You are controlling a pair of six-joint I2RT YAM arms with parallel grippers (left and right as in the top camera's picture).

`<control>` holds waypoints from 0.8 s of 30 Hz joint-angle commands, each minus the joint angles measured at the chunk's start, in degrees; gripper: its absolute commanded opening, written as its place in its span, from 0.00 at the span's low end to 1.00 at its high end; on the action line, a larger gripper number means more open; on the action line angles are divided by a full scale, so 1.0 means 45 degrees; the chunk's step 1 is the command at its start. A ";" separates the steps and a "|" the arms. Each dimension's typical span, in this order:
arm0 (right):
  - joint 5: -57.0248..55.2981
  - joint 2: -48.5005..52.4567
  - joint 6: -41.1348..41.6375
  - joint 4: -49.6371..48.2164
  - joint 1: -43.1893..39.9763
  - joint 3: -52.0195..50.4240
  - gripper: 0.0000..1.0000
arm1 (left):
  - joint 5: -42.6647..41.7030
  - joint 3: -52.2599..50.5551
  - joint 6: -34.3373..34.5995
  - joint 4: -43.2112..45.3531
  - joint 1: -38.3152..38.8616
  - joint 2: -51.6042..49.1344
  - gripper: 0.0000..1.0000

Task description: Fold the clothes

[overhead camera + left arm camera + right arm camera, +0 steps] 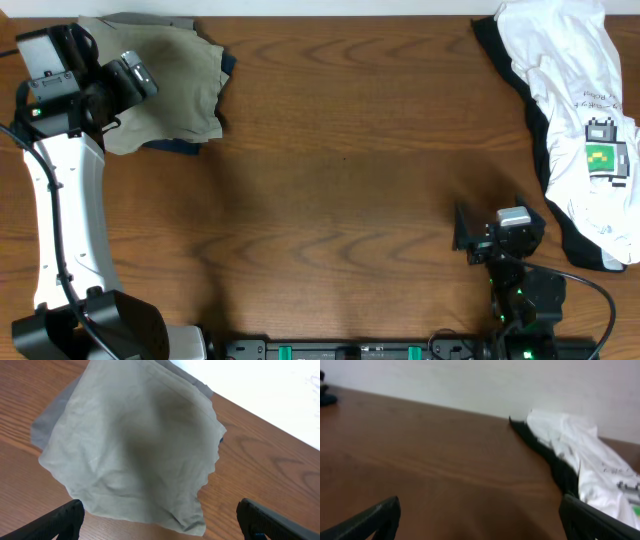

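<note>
Overhead: left gripper (130, 80) hangs over the khaki shorts (170, 90) at the far left corner of the table (340, 180). Can't tell the jaw spacing from up here. The shorts lie bunched flat on top of a grey piece (150, 20) that peeks out at the far edge and a navy piece (178, 146) that peeks out at the near edge. Right gripper (463, 238) sits near the right front, over bare wood, fingers pointing forward, nothing in them. The white tee (570, 90) with green print is piled along the right edge, with a black piece (540, 140) showing under its left side, well apart from the right gripper

Left wrist: both fingertips (65, 517) are in the bottom corners, spread wide, holding nothing. The shorts fill the middle of the frame, crumpled, right edge wavy. The grey piece sticks out on the left and a sliver of navy shows at the right edge. No contact visible between fingers and fabric

Right wrist: blurry. Fingertips (375, 520) are spread wide in the bottom corners, with only bare table between them. White tee and black piece ahead to the right, untouched
</note>
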State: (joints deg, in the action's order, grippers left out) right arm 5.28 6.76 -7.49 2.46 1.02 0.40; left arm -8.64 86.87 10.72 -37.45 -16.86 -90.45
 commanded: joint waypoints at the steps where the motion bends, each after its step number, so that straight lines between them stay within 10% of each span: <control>1: -0.0170 -0.0811 0.0233 0.0277 -0.0049 -0.0019 0.99 | 0.0029 0.0165 0.0121 -0.0010 -0.0029 -0.0029 0.98; 24: -0.0170 -0.1438 0.0233 0.0311 -0.0049 -0.0019 0.99 | 0.0029 0.0165 0.0121 -0.0010 -0.0029 -0.0029 0.98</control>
State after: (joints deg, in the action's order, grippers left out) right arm 5.06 0.73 -7.46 3.57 1.02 0.40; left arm -8.62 86.87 10.72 -37.45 -16.86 -90.45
